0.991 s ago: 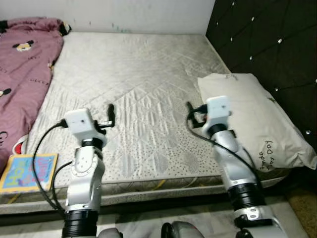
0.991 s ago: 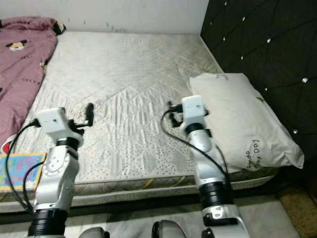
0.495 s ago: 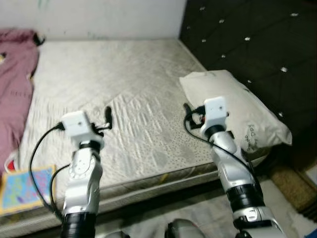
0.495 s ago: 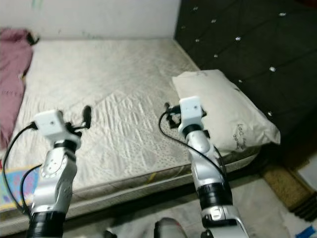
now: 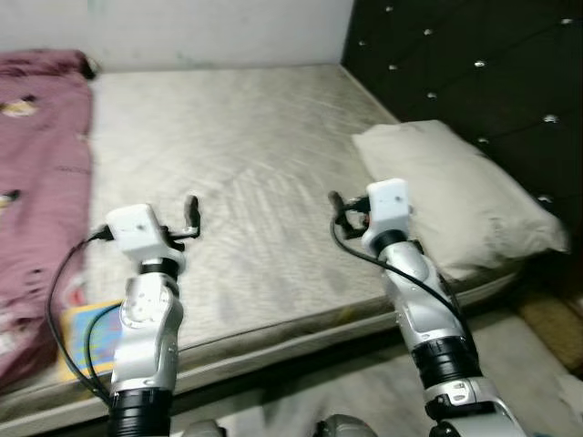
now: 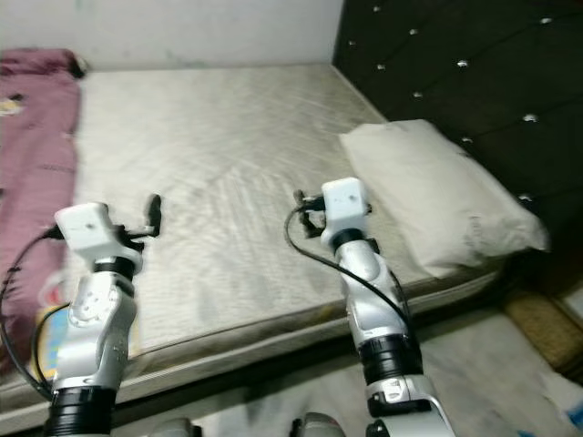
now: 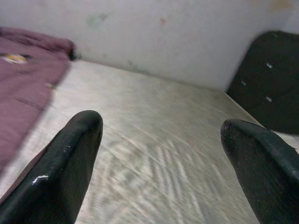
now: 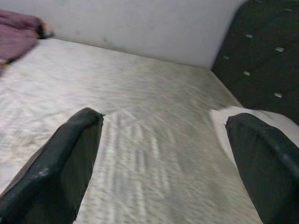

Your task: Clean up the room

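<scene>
A bare quilted mattress (image 5: 255, 127) lies before me. A maroon cartoon-print blanket (image 5: 36, 182) is heaped along its left side. A cream pillow (image 5: 455, 187) rests at the right, against the headboard. A colourful book (image 5: 86, 332) sits at the mattress's front left corner, partly behind my left arm. Both arms are held out over the front of the mattress. My left gripper (image 5: 191, 211) is open and holds nothing, as the left wrist view (image 7: 161, 126) confirms. My right gripper (image 5: 334, 204) is open and bare too, just left of the pillow.
A black tufted headboard (image 5: 474, 64) rises along the right side. A white wall (image 5: 182, 27) closes the far end. Pale floor (image 5: 364, 401) runs below the mattress's front edge, with a brownish mat (image 5: 556, 332) at the lower right. The picture is motion-blurred.
The whole picture has swung right and then back left, so the camera has moved; more of the blanket shows again. Both arms have moved too, grippers open.
</scene>
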Tool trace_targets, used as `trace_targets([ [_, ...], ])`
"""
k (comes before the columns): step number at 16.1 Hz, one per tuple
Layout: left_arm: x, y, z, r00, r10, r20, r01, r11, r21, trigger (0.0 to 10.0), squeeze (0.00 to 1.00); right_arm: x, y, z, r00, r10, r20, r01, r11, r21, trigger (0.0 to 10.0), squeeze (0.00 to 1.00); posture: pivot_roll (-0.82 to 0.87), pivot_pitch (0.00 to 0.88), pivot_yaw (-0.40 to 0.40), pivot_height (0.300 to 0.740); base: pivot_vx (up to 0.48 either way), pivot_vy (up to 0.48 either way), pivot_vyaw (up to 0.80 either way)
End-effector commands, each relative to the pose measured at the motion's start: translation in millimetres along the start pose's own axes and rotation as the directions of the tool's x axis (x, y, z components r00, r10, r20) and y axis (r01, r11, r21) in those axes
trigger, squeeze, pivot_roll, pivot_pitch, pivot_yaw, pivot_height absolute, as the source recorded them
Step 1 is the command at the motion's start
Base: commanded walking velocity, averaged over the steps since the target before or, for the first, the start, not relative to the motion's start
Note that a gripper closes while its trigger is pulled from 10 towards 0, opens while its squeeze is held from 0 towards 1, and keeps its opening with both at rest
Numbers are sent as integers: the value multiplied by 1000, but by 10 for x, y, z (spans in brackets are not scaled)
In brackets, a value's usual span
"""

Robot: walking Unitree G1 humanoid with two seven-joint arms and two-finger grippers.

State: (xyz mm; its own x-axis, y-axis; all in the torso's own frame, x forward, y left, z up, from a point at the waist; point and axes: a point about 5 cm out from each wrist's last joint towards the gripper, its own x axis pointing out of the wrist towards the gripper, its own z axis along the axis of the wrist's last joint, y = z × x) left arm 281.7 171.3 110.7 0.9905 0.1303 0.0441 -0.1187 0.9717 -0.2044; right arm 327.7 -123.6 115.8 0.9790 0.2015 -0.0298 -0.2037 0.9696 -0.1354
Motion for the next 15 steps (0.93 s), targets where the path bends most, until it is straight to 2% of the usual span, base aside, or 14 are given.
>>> trace_targets([
  [1,4,-124,-15,999,-37,-8,37,999,-18,10000,0,-18,-126,-23,999,-33,-11,33,999,-10,10000,0,-64,0,-49,740,0,480,0],
  [4,5,-125,-8,999,-36,-2,36,999,-11,10000,0,-17,-125,-22,999,-31,-10,31,999,-11,10000,0,-65,0,-49,740,0,121,0],
  [15,19,-108,5,1000,-12,0,12,1000,-27,10000,0,-1,-137,-18,999,-34,-11,34,999,-4,10000,0,-67,0,-51,740,0,480,0],
])
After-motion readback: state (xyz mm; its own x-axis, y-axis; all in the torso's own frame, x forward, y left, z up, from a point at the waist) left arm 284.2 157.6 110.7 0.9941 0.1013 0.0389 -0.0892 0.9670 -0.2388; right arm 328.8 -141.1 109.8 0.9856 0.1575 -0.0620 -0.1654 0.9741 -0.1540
